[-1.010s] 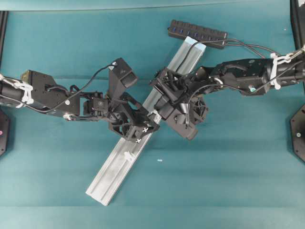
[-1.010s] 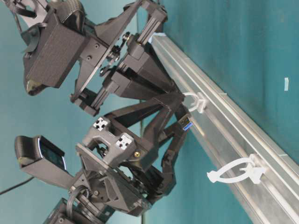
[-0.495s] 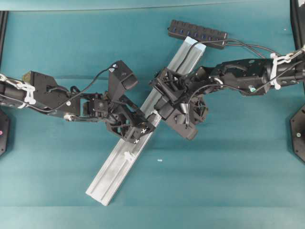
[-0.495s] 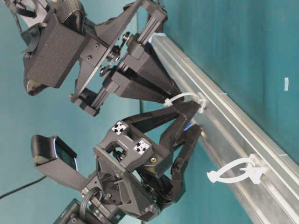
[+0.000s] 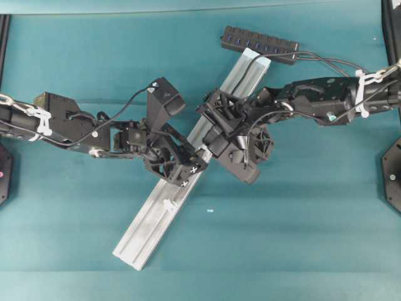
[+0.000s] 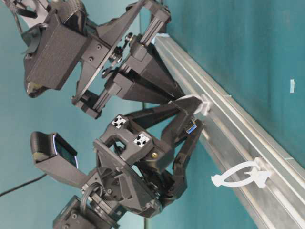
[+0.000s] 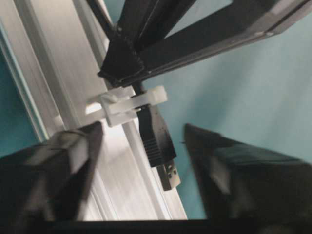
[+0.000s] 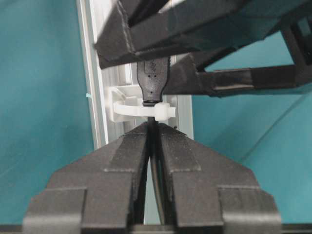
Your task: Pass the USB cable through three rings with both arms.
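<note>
meanwhile right gripper [image 8: 152,139] pinches usb cable [image 8: 152,83] — left gripper [image 7: 141,141] agape

My own blurred fingers [image 7: 58,165] fill the left wrist view; the USB cable [image 8: 152,124] vanishes between my right pads.

Both arms matte black, angular, skeletal plastic links. Left arm [image 5: 69,125], left of the overhead frame: thin black cable looping over the wrist camera block [image 5: 164,99], white clip at far left, small silver screws. Its gripper [image 5: 188,170] carries white cross marks on square tags, two more visible at table level. Right arm [image 5: 326,97], upper right: black cables along the link, white clip near the frame edge.
</note>
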### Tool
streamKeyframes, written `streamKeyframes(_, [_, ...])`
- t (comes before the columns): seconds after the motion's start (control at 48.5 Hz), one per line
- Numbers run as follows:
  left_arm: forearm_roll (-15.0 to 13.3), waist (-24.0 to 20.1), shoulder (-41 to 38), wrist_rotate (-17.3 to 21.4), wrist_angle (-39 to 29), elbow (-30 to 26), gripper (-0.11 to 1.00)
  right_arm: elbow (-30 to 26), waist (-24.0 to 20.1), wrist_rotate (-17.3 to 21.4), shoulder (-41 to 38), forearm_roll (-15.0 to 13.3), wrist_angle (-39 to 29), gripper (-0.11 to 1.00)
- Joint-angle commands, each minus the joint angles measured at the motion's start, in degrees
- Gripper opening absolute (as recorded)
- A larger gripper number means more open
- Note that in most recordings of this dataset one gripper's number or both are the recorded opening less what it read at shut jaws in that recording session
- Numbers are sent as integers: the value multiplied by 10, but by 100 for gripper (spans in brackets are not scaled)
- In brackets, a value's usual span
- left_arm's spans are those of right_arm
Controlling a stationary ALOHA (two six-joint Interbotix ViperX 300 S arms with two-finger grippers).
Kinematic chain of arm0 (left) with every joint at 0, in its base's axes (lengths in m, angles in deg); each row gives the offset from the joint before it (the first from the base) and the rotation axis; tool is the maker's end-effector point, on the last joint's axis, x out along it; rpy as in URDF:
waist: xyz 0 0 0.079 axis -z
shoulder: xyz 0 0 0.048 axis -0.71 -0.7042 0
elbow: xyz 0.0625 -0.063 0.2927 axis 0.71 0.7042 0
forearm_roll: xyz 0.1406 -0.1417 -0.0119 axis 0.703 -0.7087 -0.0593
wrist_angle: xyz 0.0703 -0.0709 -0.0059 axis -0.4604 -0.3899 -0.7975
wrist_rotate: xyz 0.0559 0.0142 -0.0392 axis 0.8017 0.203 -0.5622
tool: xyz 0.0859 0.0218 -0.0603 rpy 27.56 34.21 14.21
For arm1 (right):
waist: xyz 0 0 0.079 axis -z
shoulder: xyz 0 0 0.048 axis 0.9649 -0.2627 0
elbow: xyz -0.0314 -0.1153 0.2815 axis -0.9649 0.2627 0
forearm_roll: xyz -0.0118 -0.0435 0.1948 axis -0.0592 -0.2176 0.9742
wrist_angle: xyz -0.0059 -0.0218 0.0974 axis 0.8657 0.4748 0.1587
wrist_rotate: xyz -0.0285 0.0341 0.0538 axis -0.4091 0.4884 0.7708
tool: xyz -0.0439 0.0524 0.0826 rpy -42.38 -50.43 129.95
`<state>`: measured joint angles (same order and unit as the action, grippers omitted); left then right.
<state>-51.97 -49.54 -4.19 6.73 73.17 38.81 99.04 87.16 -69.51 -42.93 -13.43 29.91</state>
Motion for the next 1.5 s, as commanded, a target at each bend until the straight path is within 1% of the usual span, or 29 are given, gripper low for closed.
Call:
streamKeyframes(0.0, [2, 5, 4, 3, 4, -5, 59, -5, -4, 7, 2, 4, 1, 11])
streamKeyframes(0.082, [2, 8, 4, 3, 4, -9, 34, -6, -4, 6, 3, 3, 1, 11])
streamKeyframes(0.124, [2, 8, 4, 3, 5, -10, 23, -5, -4, 6, 3, 4, 2, 11])
streamKeyframes(0.165, [2, 8, 4, 3, 5, -11, 16, -4, -4, 5, 3, 3, 4, 11])
streamKeyframes(0.206, [2, 8, 4, 3, 5, -11, 11, -4, -4, 5, 3, 3, 6, 11])
streamKeyframes(0.33, [2, 8, 3, 3, 5, -14, 11, -4, -4, 5, 3, -2, 4, 11])
streamKeyframes(0.577, [2, 8, 4, 0, 6, -15, 11, -3, -4, 6, 3, -1, 2, 10])
streamKeyframes(0.68, [2, 9, 4, -2, 5, -15, 11, -2, -4, 14, 4, 0, 5, 11])
streamKeyframes(0.722, [2, 9, 4, -2, 4, -15, 11, -2, -4, 23, 4, 1, 5, 14])
streamKeyframes(0.783, [2, 11, 4, -5, 4, -13, 11, -2, -4, 40, 4, 0, 7, 24])
streamKeyframes(0.845, [2, 13, 4, -14, 4, -12, 11, -1, -4, 61, 5, 0, 10, 37])
streamKeyframes(0.969, [2, 15, 5, -47, 3, -8, 11, -2, -4, 98, 12, 1, 11, 69])
streamKeyframes(1.031, [2, 15, 5, -55, 3, -4, 11, 0, -2, 109, 18, 0, 11, 79])
streamKeyframes(1.072, [2, 15, 6, -60, 3, 2, 11, 4, 0, 112, 21, 0, 11, 81])
streamKeyframes(1.216, [2, 21, 11, -73, 3, 11, 11, 16, 1, 113, 28, 0, 12, 79])
streamKeyframes(1.484, [2, 41, 30, -116, 2, 21, 11, 26, -4, 117, 47, 0, 12, 79])
